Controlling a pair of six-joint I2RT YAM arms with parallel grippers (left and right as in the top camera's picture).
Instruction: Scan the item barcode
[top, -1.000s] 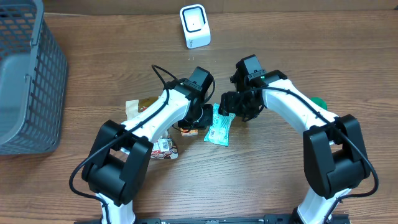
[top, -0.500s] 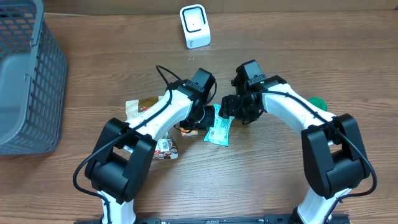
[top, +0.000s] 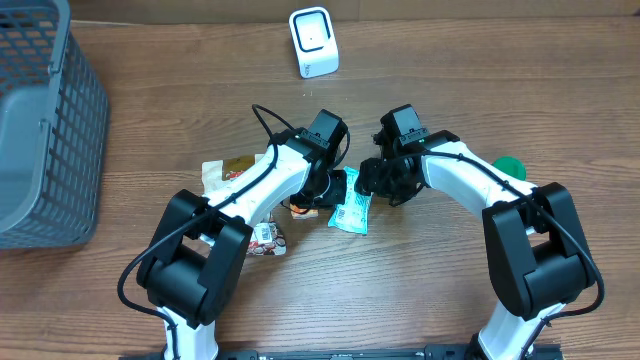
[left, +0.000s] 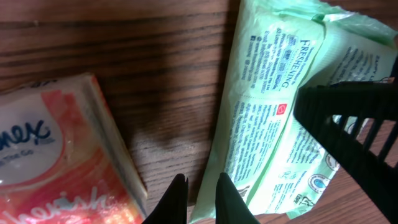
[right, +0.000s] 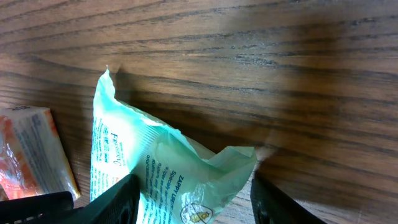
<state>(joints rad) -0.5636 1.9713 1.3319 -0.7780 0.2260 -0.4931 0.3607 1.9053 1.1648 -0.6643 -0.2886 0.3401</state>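
A pale green wipes packet (top: 352, 214) with printed text lies on the wooden table between my two grippers. My left gripper (top: 335, 187) is shut, and in the left wrist view its tips (left: 202, 196) sit at the left edge of the packet (left: 273, 93); I cannot tell if they pinch the film. My right gripper (top: 368, 182) is open. In the right wrist view its jaws (right: 196, 202) straddle the crumpled end of the packet (right: 161, 162), the left finger (right: 118, 202) touching it. The white scanner (top: 313, 42) stands at the back edge.
An orange tissue pack (left: 56, 155) lies just left of the packet. More small packets (top: 225, 170) lie by the left arm. A grey mesh basket (top: 60, 130) fills the far left. A green object (top: 512, 165) peeks out behind the right arm.
The right gripper has lowered slightly onto the packet's end and its jaws have narrowed around it. The left gripper has barely moved.
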